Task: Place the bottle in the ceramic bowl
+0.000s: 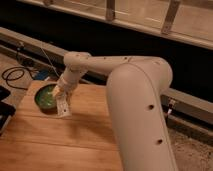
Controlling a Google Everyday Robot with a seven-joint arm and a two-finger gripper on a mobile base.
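The green ceramic bowl (45, 98) sits near the far left corner of the wooden table (60, 140). My gripper (61, 98) hangs just over the bowl's right rim, shut on the bottle (63, 107). The pale bottle points downward below the fingers, its lower end well above the table beside the bowl. Whether it touches the rim I cannot tell. My white arm reaches in from the right and hides part of the table.
A black cable (15, 76) coils on the floor beyond the table's left end. A dark object (4, 107) lies at the left edge. A dark wall with a ledge (190, 97) runs behind the table.
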